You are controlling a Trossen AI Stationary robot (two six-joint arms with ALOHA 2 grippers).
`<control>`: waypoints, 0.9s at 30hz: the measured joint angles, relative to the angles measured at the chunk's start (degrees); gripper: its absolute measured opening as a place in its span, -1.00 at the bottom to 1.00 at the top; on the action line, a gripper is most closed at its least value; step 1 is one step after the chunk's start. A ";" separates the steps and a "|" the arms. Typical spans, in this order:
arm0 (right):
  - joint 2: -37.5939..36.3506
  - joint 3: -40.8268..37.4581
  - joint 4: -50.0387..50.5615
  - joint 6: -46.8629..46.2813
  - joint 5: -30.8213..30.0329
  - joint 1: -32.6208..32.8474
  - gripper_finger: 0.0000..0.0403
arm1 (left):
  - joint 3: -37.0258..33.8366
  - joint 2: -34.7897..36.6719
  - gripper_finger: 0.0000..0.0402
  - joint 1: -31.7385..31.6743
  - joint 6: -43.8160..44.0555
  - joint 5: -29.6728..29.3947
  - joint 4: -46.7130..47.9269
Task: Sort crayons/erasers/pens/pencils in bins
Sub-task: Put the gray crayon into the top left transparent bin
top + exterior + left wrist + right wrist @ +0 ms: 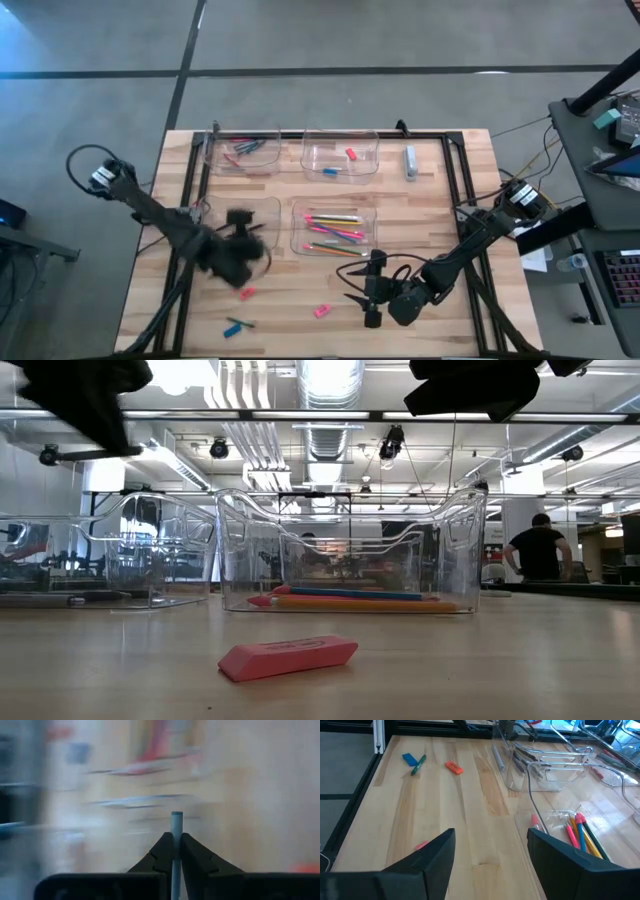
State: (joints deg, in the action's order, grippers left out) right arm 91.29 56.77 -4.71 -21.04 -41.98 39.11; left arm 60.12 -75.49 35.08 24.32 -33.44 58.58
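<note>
Mid-carry: left gripper (176, 851) pinched shut on a thin grey stick (176, 822), probably a pen.

Stick stands up between the closed fingers, only a short tip showing; gripper blurred, over the near-left bin (240, 222), which holds dark pens. Pencils (335, 232) lie in the near-middle bin (333, 229); far-edge bins hold other pieces. Pink eraser (322, 311) and another (247, 293) sit loose near the front edge, with a blue eraser (233, 328). Right gripper (368, 291) waits part open, empty, by the front edge. Risk: the grip is narrow on a slick stick, so a fast swing could twist it loose or drop it outside the bin.
</note>
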 joint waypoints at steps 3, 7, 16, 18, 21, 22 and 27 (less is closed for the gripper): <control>0.00 0.00 -0.02 0.00 -0.01 -0.04 0.17 | -1.70 4.02 -0.97 -8.62 -9.08 -5.29 2.80; 0.00 -0.01 -0.03 0.00 -0.01 -0.04 0.18 | -3.71 7.11 -0.97 -24.98 -21.98 -6.08 1.30; 0.00 -0.40 0.01 0.02 -0.02 -0.02 0.18 | -8.09 7.75 -0.90 -56.16 -36.90 3.01 -11.80; 0.00 -0.53 0.06 0.04 -0.01 -0.04 0.18 | -8.11 7.50 -0.79 -59.12 -36.89 3.05 -13.09; 0.00 -0.71 -0.01 0.04 -0.04 -0.13 0.18 | -7.70 7.38 -0.56 -61.99 -37.04 2.62 -14.06; 0.00 -0.78 -0.01 0.04 -0.04 -0.13 0.18 | -7.67 7.37 -0.48 -62.31 -37.25 1.36 -14.27; 0.00 -0.90 -0.09 0.04 -0.04 -0.13 0.18 | -7.59 8.18 -0.15 -61.61 -38.92 -4.78 -13.19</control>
State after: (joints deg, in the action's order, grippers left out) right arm 91.29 55.88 -4.80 -20.99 -42.02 38.98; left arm 52.53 -67.31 -26.53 -14.59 -38.23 45.39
